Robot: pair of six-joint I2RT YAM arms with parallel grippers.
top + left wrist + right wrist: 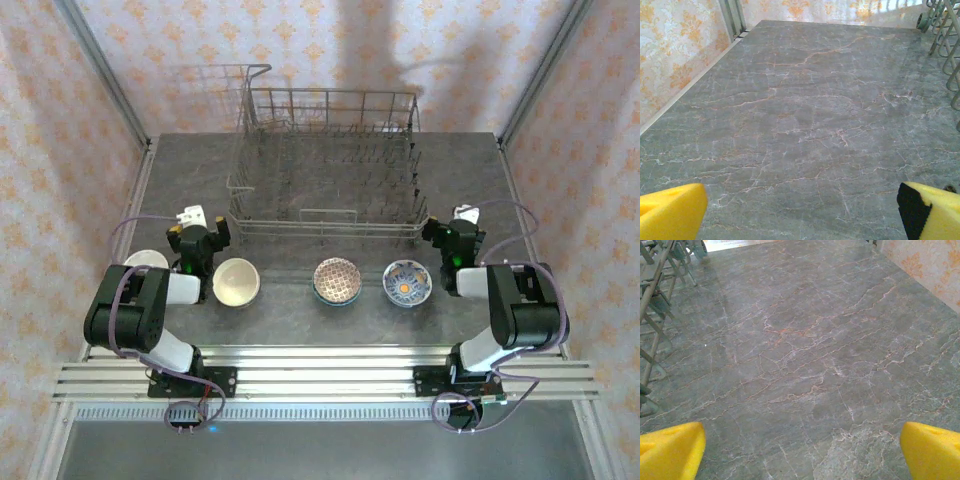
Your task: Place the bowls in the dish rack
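Four bowls sit mouth-up in a row along the near side of the counter [300, 318], and none is in the dish rack [330, 105] yet. The rack stands at the far side with its long side running left to right, centred between the two arms.

Both sets of jaws are spread wide and hold nothing. Each wrist view has only bare counter between the yellow pads, with rack wire at the inner edge. That is the relation that matters: both point away from the bases, past the row, so the bowls lie beside and behind the fingertips rather than ahead of them.

The left jaws hover beside the cream bowl [236, 281], which sits just inward of the left arm [140, 310]. A white bowl [146, 261] lies on that arm's outer side, partly hidden by it. The right jaws hover just outward of the blue-and-white bowl [407, 283], close by the right arm [520, 310]. The brown patterned bowl [337, 281] lies about midway between the arms, perhaps a shade nearer the right.

The bowls are round, so no axis favours a grip — a rim pinch works from any side. My guess is that either arm must draw back and swing inward before it can come down on its nearest bowl.
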